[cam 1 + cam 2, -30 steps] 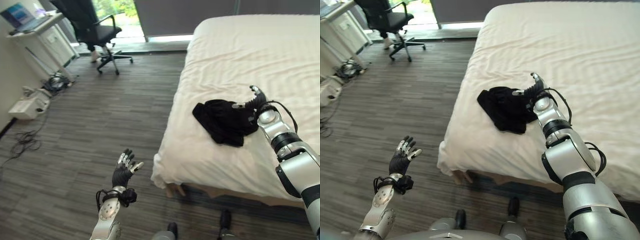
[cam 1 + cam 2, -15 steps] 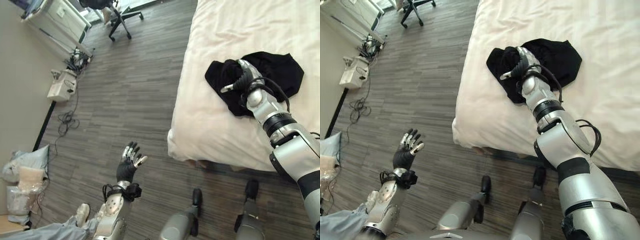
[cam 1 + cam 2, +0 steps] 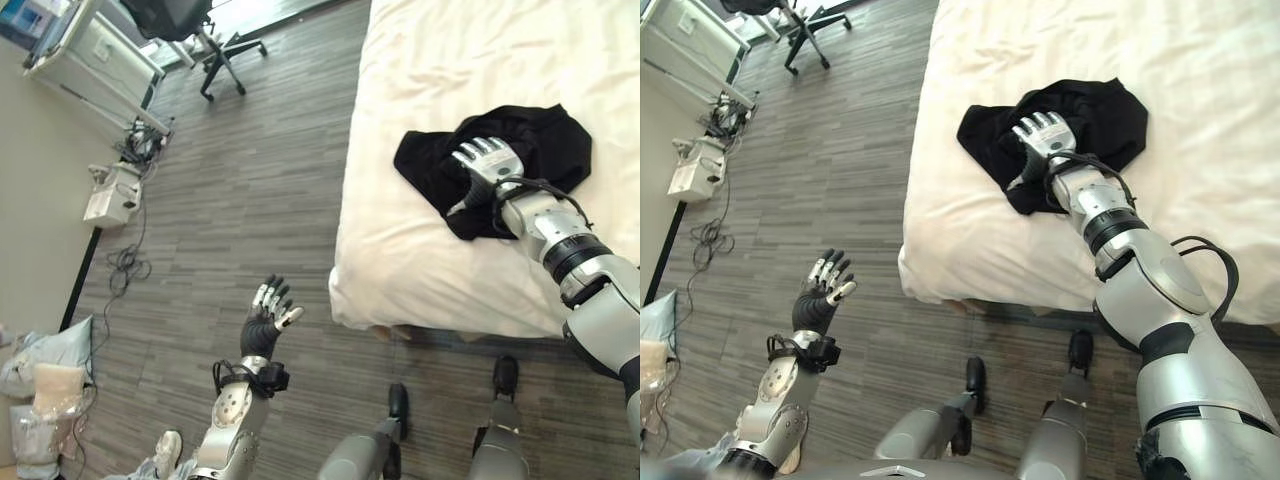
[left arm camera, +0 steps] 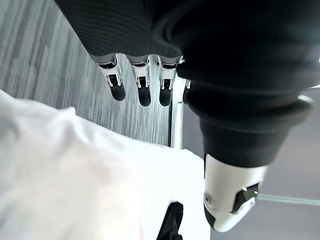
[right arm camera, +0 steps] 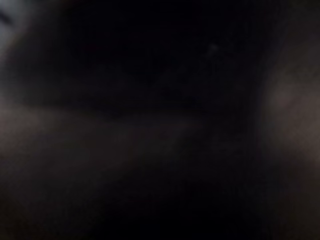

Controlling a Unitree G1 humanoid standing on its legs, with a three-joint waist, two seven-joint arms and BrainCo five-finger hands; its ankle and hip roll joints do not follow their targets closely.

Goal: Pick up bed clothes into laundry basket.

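Grey striped plank flooring (image 3: 230, 180) takes up the left half of the head views, and a bed (image 3: 470, 70) under a pale cream sheet takes up the upper right, its near corner hanging down toward the lower middle of the frame. On the sheet at right of centre lies a crumpled black garment (image 3: 545, 140), bunched in folds so that its shape cannot be made out. The right hand (image 3: 484, 163) rests on top of the garment's middle, back upward, its silver fingers (image 3: 1042, 126) spread over the cloth. Whether their tips are curled into the fabric or lying flat on it cannot be told. The right wrist view is almost wholly dark and shows nothing that can be named.

At lower left the left hand (image 3: 266, 318) hangs over the floor, well apart from the bed, palm turned toward it, with straight, fanned fingers and nothing in it. Its wrist view shows the dark tips of those fingers in a row, with the white sheet and a small edge of the black garment beyond.

At the upper left edge a black office chair (image 3: 205, 35), cut off by the frame, stands beside a white cabinet (image 3: 95, 55); below them a white box and a tangle of cords (image 3: 120, 195) lie on the floor by the wall.
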